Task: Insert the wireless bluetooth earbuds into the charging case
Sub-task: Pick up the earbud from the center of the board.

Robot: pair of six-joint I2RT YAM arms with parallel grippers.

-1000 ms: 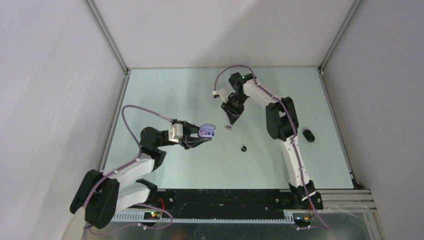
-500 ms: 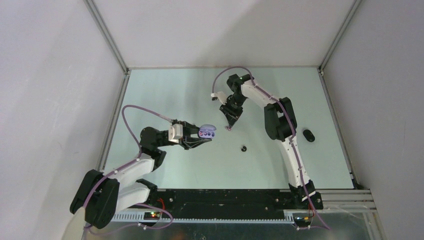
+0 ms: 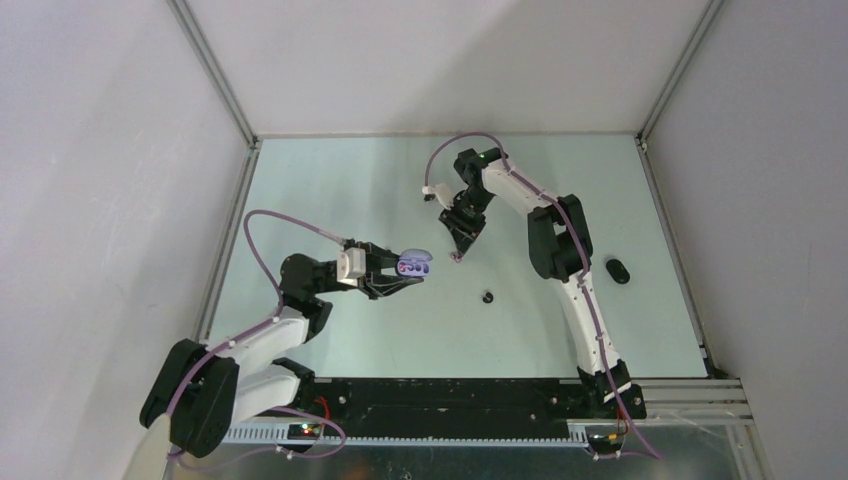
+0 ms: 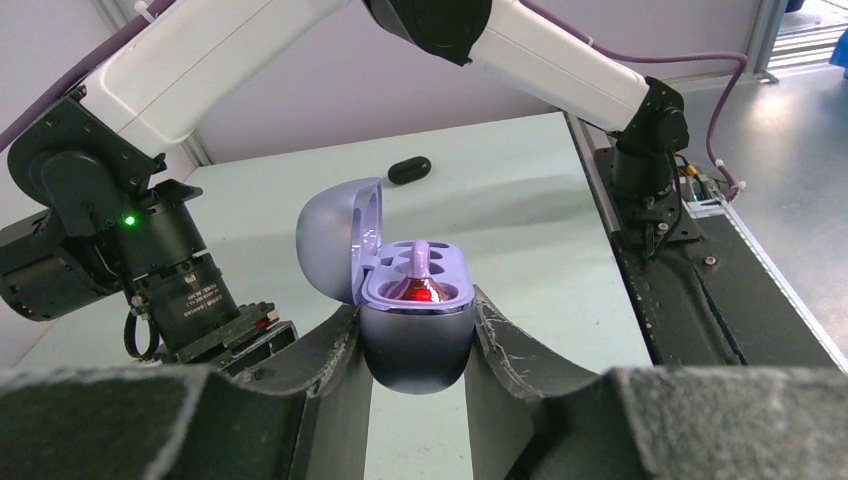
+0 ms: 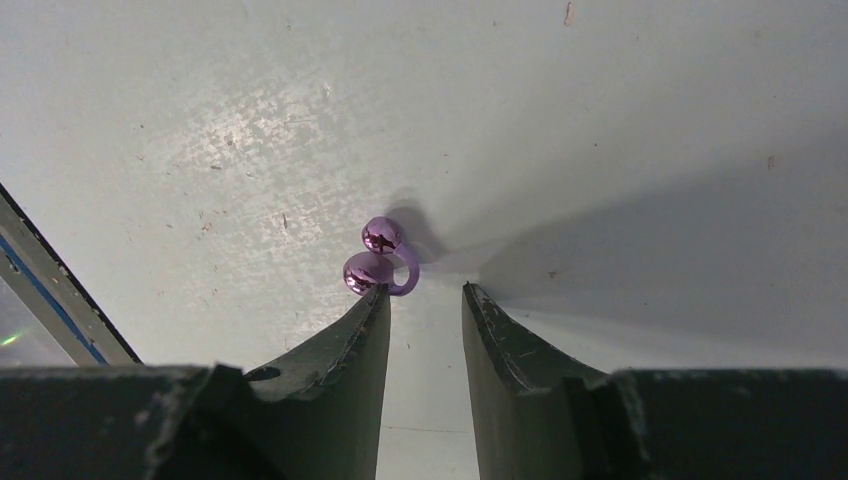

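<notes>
The left fingers (image 4: 330, 370) clamp the open case (image 4: 415, 330) by its base, lid tipped back. The right fingers (image 5: 340, 350), narrowly parted and holding nothing, hang over the worktop (image 5: 600, 120). The purple earbud (image 5: 378, 262) lies just off one fingertip, outside the gap.

table (image 3: 350, 190): purple earbud (image 5: 380, 262); black earbud (image 3: 488, 296); black oval (image 3: 619, 271)

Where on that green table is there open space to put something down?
Bare: the table's far-left corner beyond the left claw, and the near strip in front of the black earbud. Crowded: the middle, where the right claw hovers at the purple earbud beside the held charging case.
</notes>
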